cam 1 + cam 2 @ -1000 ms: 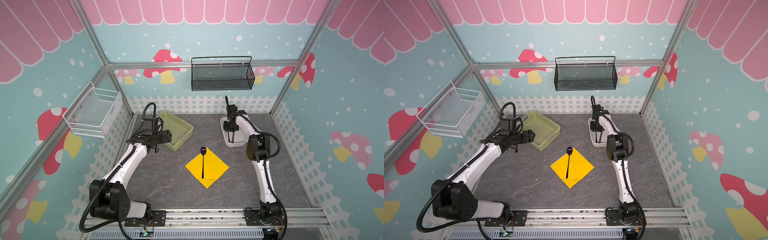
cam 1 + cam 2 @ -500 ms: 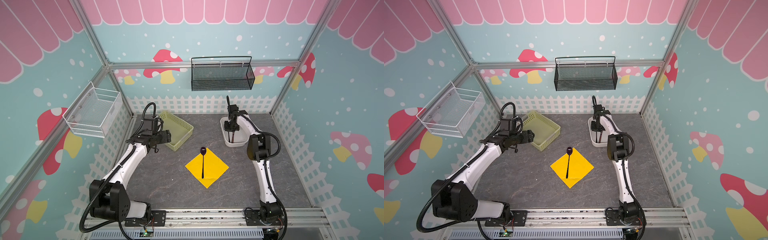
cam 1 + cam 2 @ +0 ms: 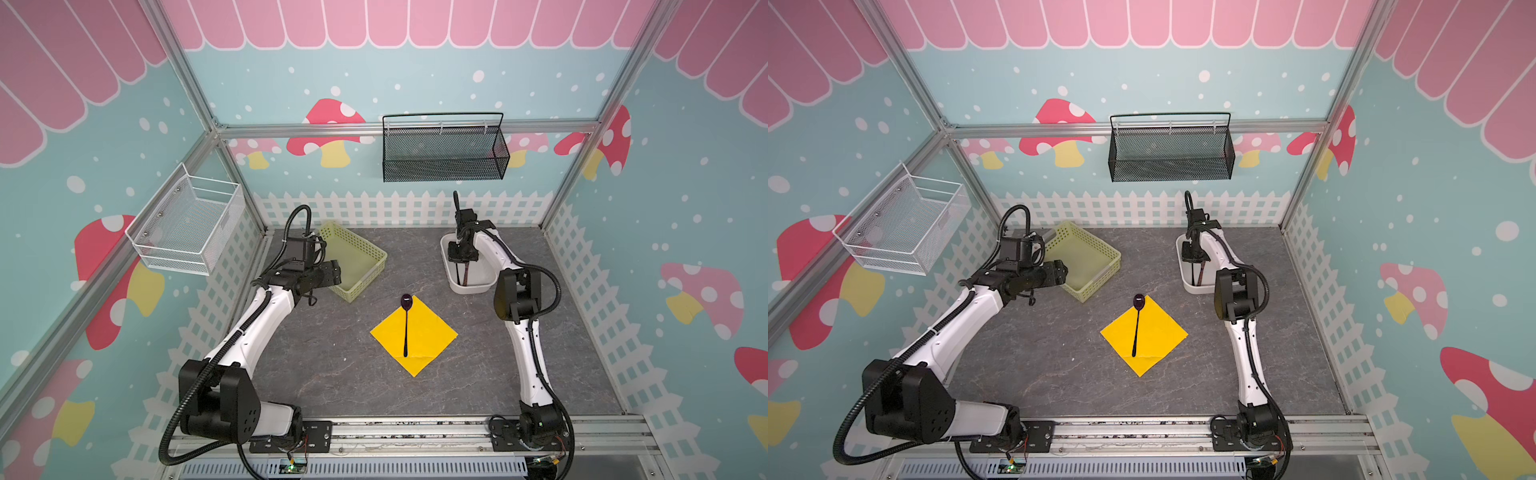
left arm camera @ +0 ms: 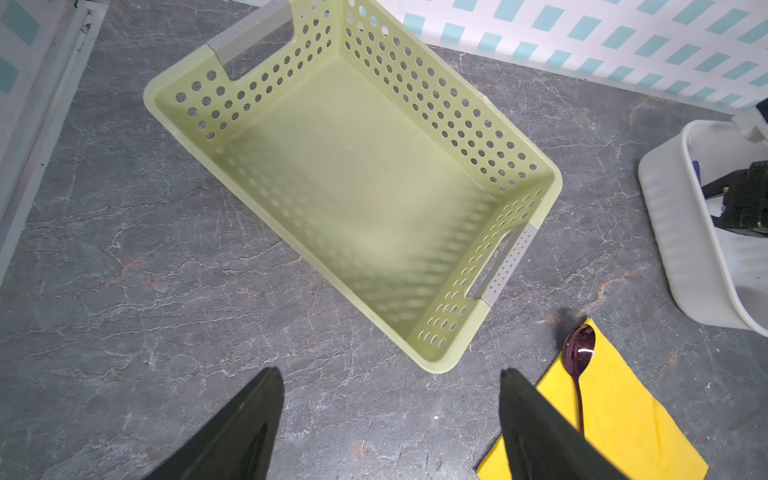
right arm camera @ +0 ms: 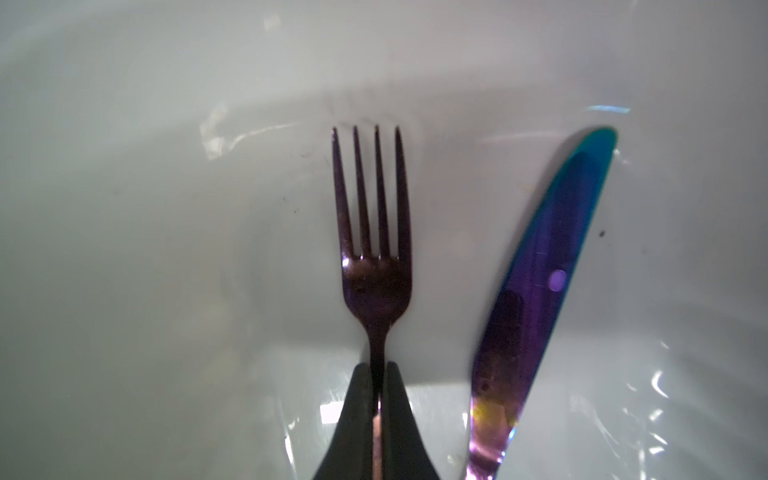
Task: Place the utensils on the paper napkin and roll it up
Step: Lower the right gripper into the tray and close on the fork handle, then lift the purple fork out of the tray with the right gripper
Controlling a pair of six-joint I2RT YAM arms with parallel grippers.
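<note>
The right claw (image 5: 377, 368) is pinched narrow on the neck of the fork (image 5: 376, 286), tines pointing away from it, down inside the white bin (image 5: 145, 208). The knife (image 5: 540, 291) lies just beside the fork without touching it, its blade shading from blue to purple. The left claw (image 4: 390, 372) hangs wide and holds nothing, at the 8 o'clock side of the green basket (image 4: 519, 174). In both top views the napkin (image 3: 428, 336) lies flat near the middle of the table (image 3: 324, 374), turned as a diamond. The spoon (image 3: 406, 328) rests on it, bowl just past the 12 o'clock corner, handle running toward 6. From the napkin the bin stands at 1 o'clock and the green basket at 10, both apart from it. The table is grey with a stone-vein pattern, edged by a white picket-fence strip. The walls are teal with red mushrooms, white dots and pink scallops, set in an aluminium frame. A white wire basket (image 3: 187, 224) hangs on the 9 o'clock wall, a black mesh one (image 3: 444, 153) on the 12 o'clock wall. Count: two arms, three utensils, one napkin, two table containers, two wall baskets.
</note>
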